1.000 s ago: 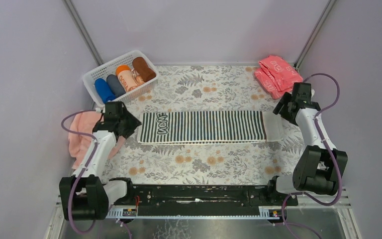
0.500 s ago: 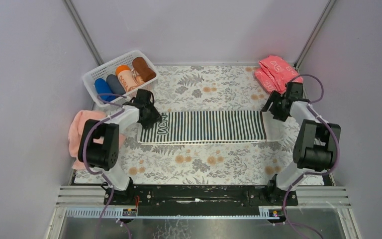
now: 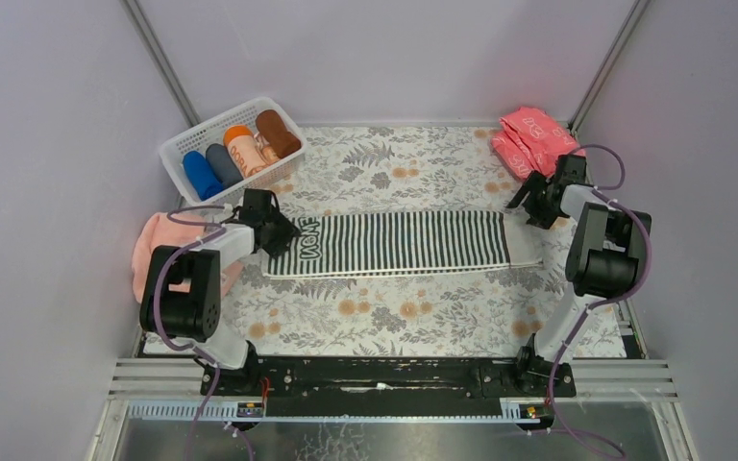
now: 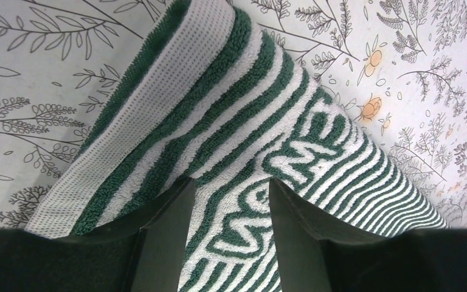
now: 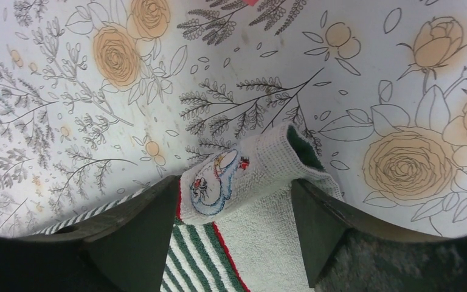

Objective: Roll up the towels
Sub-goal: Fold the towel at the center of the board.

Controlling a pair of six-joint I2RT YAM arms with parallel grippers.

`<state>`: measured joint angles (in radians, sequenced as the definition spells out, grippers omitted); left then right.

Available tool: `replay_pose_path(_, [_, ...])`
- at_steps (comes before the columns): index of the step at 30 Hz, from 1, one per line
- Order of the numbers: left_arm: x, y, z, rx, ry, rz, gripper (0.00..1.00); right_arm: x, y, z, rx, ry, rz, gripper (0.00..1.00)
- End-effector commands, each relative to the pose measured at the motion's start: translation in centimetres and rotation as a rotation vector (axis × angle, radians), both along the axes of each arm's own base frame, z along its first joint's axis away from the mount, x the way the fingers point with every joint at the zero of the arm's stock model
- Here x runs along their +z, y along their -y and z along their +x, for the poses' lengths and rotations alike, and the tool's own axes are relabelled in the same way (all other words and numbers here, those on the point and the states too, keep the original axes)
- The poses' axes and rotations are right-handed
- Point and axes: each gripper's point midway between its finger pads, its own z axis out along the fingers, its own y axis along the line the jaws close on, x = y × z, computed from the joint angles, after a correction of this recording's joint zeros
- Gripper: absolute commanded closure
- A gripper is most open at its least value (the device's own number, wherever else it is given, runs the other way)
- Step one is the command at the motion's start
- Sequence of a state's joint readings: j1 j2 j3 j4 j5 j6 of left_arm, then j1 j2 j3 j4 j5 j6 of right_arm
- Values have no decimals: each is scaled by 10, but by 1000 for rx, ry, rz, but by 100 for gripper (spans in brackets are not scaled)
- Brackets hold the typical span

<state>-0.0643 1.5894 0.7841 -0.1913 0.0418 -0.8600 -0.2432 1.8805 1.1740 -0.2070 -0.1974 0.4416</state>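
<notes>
Towel, dark-and-white striped, lies flat on the floral table, stretched between both claws. Left gripper: jaws parted, gripping nothing, tips over the lettered end, stripes showing in the gap. Right gripper: jaws wide, holding nothing, folded-over white corner with embroidered patch between its fingers.

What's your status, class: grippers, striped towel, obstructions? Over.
Left gripper open over striped towel, lettered end. Right gripper open, straddling its folded opposite corner. Towel flat, unrolled. Pink towel heaped off left, not blocking.
</notes>
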Motion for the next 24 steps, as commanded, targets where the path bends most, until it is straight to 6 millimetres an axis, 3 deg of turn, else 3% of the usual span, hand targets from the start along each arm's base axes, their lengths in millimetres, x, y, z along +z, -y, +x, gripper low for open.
replay_pose_path(1, [-33, -25, -42, 42, -150, 83, 50, 37, -2, 13, 35, 125, 33, 25])
replay_pose_path(9, [1, -13, -29, 9, -48, 33, 42, 88, -43, -10, 123, 245, 189, 24])
replay_pose_path(12, [23, -7, -25, -7, 12, 22, 39, 92, -58, -29, 137, 255, 256, 24])
replay_pose_path(15, [43, 4, -23, -47, 59, 19, 38, 93, -75, -46, 173, 263, 324, 24])
replay_pose_path(18, [51, 15, -25, -82, 75, 16, 37, 91, -90, -60, 219, 253, 376, 24])
replay_pose_path(24, [23, 17, -33, -87, 16, 14, 37, 56, -93, -80, 196, 166, 383, 24])
